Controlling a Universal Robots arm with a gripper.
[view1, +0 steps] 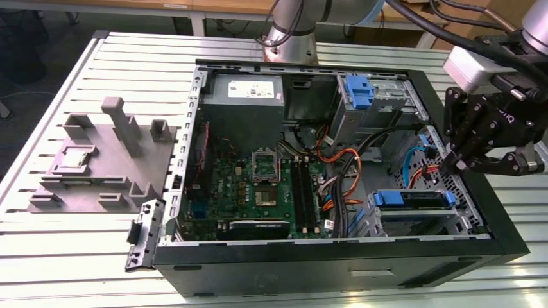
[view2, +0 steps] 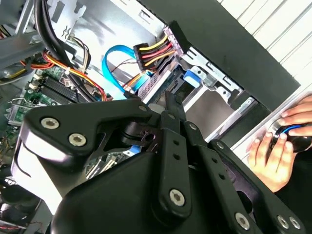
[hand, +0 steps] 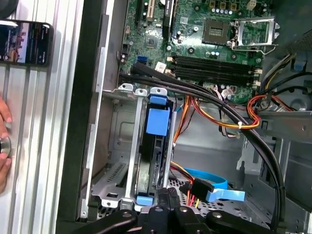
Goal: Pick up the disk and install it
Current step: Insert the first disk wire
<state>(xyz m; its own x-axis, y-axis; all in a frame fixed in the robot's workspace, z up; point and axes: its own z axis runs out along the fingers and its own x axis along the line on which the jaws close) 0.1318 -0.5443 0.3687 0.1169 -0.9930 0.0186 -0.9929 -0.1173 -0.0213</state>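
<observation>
The disk (view1: 409, 198) sits in the metal drive cage at the front right corner of the open computer case (view1: 342, 266), its blue rails showing. The first wrist view has the disk (hand: 157, 122) edge-on between the cage's silver walls. My gripper (view1: 451, 165) hangs just above the cage at the case's right wall, shut with nothing between its fingers. In both wrist views the fingertips of the gripper (hand: 165, 194) (view2: 171, 105) are close to one end of the disk (view2: 191, 77). Whether they touch it I cannot tell.
Orange, yellow and blue cables (view1: 342, 170) run between the motherboard (view1: 256, 183) and the cage. A tall blue bracket (view1: 360, 90) stands at the case's back. A grey fixture (view1: 102, 160) lies on the slatted table. A person's hand (view2: 275, 146) rests beside the case near a phone (hand: 25, 43).
</observation>
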